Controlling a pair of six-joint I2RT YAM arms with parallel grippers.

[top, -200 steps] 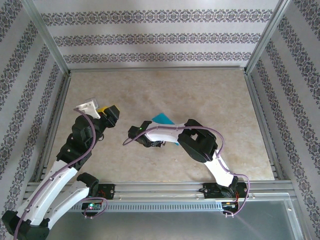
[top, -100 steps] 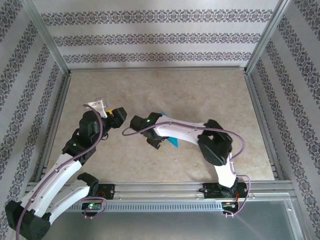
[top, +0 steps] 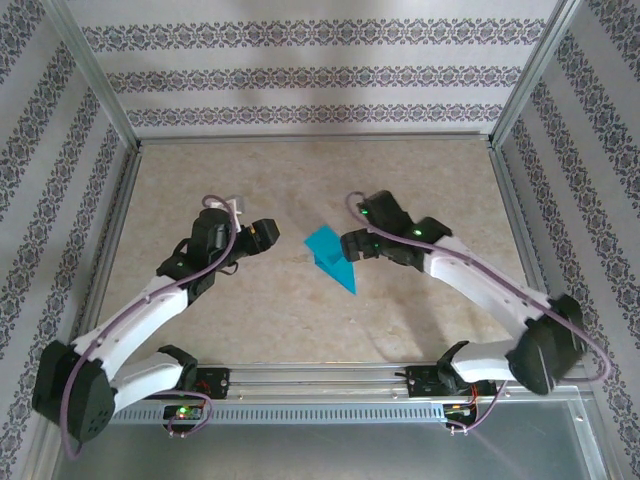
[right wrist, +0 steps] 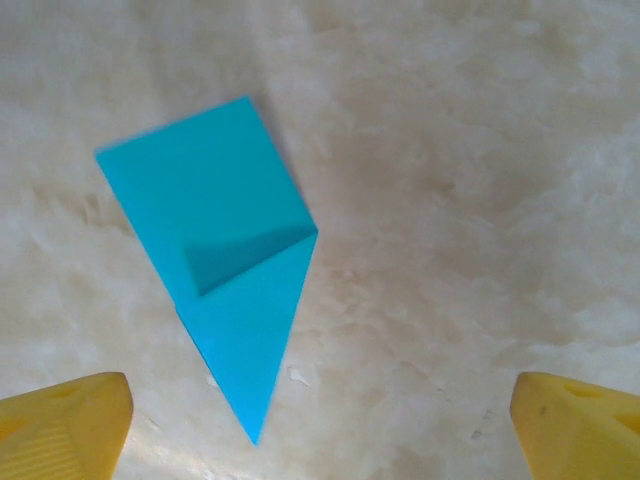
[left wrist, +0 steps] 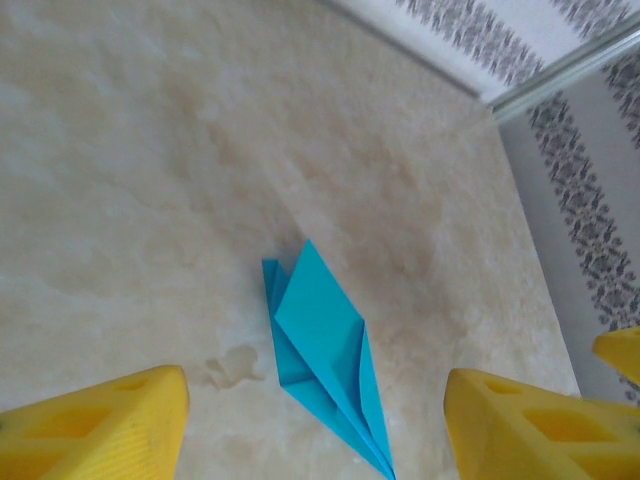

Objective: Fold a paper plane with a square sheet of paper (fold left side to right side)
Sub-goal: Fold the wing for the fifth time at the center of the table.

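Two hands flank the paper plane, a teal dart lying flat near the middle of the worktop, its tip toward the near edge.

Judgement: the folding appears well advanced. For any remaining crease, one hand should pin the paper flat while the other presses along the fold, without dragging the paper across the surface.

Left hand: released, yellow fingers spread wide, nothing between them, near the paper but clear of it.

Right hand: released, fingers wide, empty, just beside the paper's right edge; no contact evident.
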